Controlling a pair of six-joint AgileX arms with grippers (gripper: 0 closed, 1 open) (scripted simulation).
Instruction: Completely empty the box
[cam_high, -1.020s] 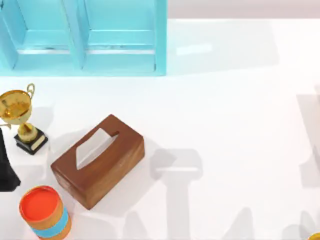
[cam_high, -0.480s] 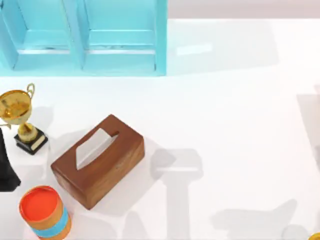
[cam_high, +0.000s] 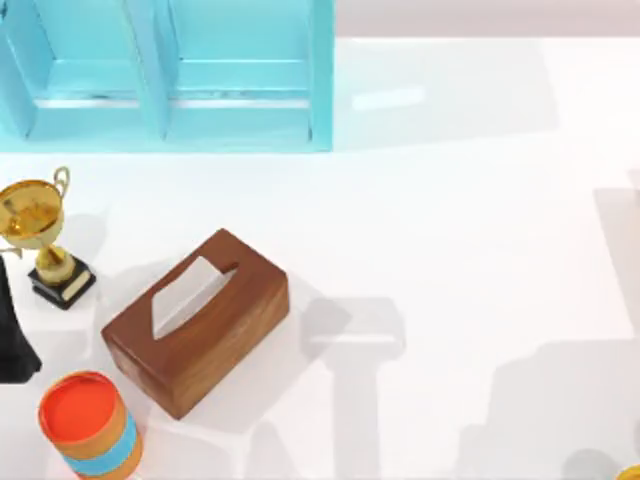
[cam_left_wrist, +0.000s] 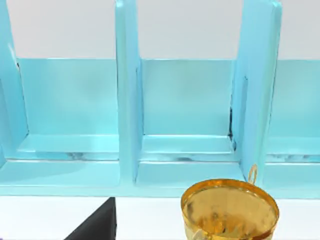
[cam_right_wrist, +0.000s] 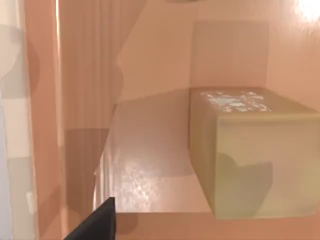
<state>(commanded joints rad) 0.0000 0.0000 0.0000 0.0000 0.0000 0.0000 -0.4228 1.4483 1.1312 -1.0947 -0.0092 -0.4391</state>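
Tissue box (cam_high: 196, 320) of brown wood lies just right of the gold trophy (cam_high: 40, 235), beside the orange tub (cam_high: 90, 423). Its white tissue (cam_high: 185, 295) looks soft, light and easily torn; pinching the raised fold at the slot seems best. Whether either pincer is wide or narrow cannot be told.

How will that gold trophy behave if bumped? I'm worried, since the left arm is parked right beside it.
The trophy probably tips easily: a wide cup on a thin stem over a small dark base. Its glossy surface looks slippery. Once toppled, the round cup could roll.
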